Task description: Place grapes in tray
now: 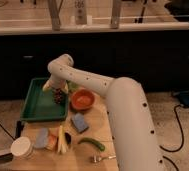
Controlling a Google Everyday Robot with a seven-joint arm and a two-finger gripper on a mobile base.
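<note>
A dark bunch of grapes lies in the right side of the green tray, just below my gripper. The gripper sits at the end of the white arm, which reaches in from the right over the tray's right side. The gripper appears to be open above the grapes, which lie on the tray floor. The tray lies at the back left of the wooden table.
An orange bowl stands right of the tray. In front lie a blue sponge, a green pepper, a banana and other food pieces, a white cup and a fork.
</note>
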